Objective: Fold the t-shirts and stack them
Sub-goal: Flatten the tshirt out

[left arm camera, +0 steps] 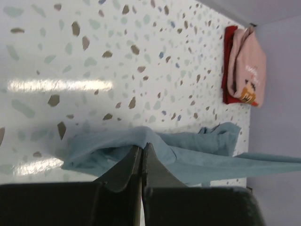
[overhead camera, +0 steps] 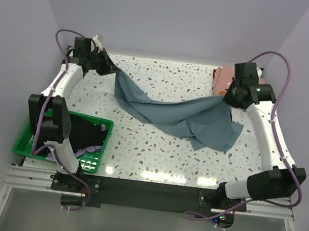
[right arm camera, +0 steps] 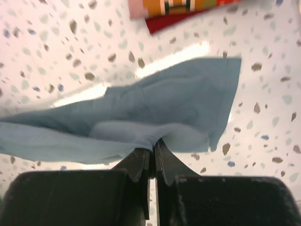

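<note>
While the grey-blue t-shirt (overhead camera: pixel 182 116) is stretched across the bench's (overhead camera: pixel 155 154) far half: no fold is made yet.
Stack: pink t-shirt (overhead camera: pixel 223 79) and dark red t-shirt (left arm camera: pixel 226 66) are laid folded, far right corner.
Basket (overhead camera: pixel 26 140): black t-shirt (overhead camera: pixel 88 133) and lavender t-shirt (overhead camera: pixel 90 152) are left waiting, near left corner.
Left gripper (left arm camera: pixel 142 148): clenched on one end of the cloth.
Right gripper (right arm camera: pixel 154 143): clenched on the other.

- Bright, even light from above; white glare bars streak the table (overhead camera: pixel 161 155).
- Wrist views look soft; the grey-blue t-shirt (right arm camera: pixel 164 108) has blurred edges.
</note>
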### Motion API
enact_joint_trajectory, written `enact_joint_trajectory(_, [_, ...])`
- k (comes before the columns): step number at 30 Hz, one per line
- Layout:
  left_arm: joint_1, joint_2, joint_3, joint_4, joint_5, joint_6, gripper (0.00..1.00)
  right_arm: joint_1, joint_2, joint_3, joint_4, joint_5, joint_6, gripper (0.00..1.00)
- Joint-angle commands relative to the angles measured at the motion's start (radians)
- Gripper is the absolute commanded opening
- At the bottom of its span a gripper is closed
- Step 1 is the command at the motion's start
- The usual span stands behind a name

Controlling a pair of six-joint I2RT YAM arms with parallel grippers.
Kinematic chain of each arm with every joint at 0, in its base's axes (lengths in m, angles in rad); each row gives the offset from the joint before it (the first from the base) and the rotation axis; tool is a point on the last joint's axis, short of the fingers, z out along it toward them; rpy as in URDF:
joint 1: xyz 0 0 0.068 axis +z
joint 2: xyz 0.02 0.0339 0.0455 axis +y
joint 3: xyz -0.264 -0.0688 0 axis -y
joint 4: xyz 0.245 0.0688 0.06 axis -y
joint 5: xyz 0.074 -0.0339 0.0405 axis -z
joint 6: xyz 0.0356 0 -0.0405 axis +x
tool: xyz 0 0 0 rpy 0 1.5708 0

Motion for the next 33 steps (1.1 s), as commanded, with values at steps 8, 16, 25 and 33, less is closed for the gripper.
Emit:
enact_joint_trajectory(8, [0.039, 0.253, 0.859, 0.181, 0.004, -0.370, 0.00, -0.009, 0.219, 0.720, -0.175, 0.045, -0.084, 0.00])
enact_joint_trajectory(16, [0.135, 0.071, 0.696, 0.619, 0.016, -0.588, 0.00, -0.009, 0.196, 0.881, -0.027, 0.034, -0.130, 0.00])
enact_joint_trajectory(25, [0.211, -0.216, 0.501, 0.805, -0.020, -0.622, 0.00, -0.010, -0.064, 0.691, 0.194, 0.026, -0.205, 0.00])
enact_joint_trajectory(33, [0.213, -0.258, 0.642, 0.768, -0.039, -0.607, 0.00, -0.009, -0.187, 0.683, 0.239, 0.026, -0.206, 0.00])
